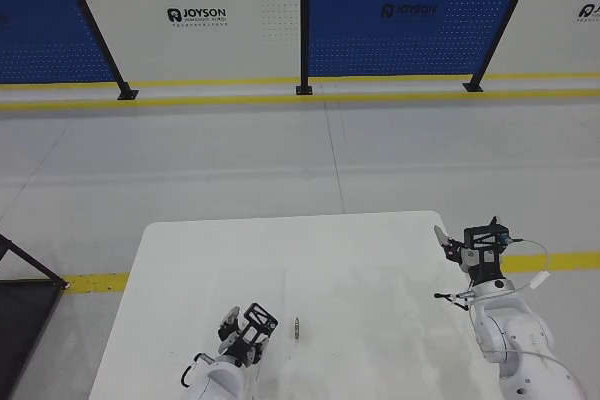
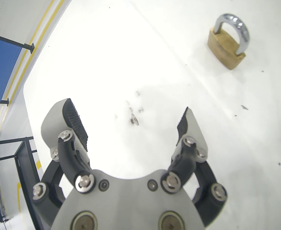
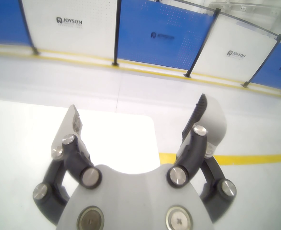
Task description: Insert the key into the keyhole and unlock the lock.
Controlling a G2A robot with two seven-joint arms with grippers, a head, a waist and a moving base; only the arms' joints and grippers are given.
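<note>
Left gripper [image 2: 128, 111]: jaws spread, empty. Just ahead of its tips, on the table [image 2: 154, 25]: one small silvery flat piece [image 2: 134, 120], possibly the key, too small to tell. Farther ahead, toward the right arm's side: one brass padlock [image 2: 227, 48], upright, shackle closed. Judged dense, rigid, slick and easily tipped, so pinch across the body's broad faces. Right gripper [image 3: 138, 104], well apart: spread, empty.

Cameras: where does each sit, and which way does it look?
Top view: above the arms, looking down at the table; left end effector and right end effector show.
Left wrist view: on that wrist, facing the padlock; own open end effector shows.
Right wrist view: on that wrist, facing table corner and fence; own open end effector.
Top and left wrist views share the padlock.
</note>
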